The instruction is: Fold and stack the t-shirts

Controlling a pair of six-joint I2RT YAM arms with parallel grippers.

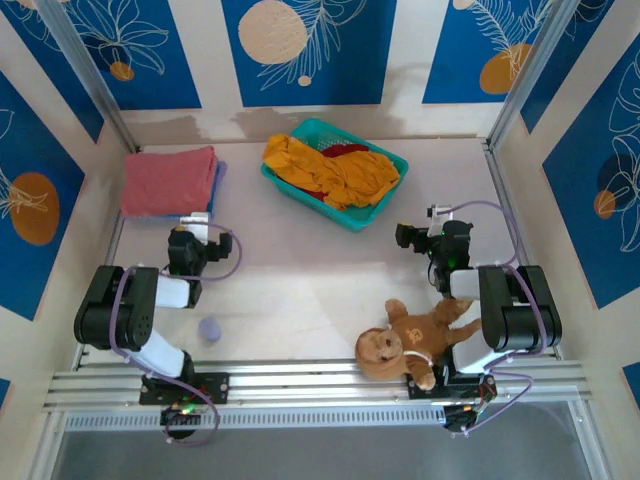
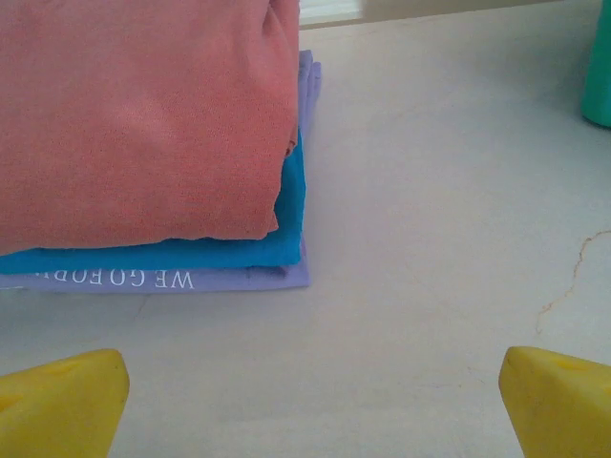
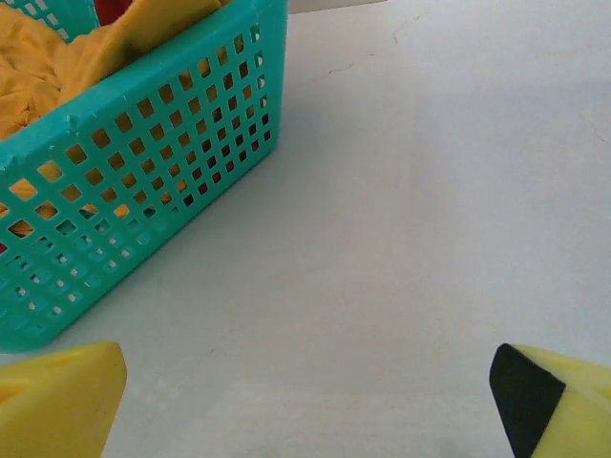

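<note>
Table (image 1: 320, 285) | folded t-shirts (image 2: 143, 124): 3 | loose t-shirts (image 1: 340, 172) in basket (image 3: 143, 200): 2 | teddy (image 1: 410, 340): 1

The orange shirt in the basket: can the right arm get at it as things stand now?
Probably yes. The right gripper is open and faces bare table, with the basket close by; the orange shirt lies on top, uncovered, spilling over the rim.

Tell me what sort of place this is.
Probably a robot laundry test cell: left arm and right arm bolted to a table, blue panels around it, folded t-shirt stack, basket of crumpled ones.
</note>
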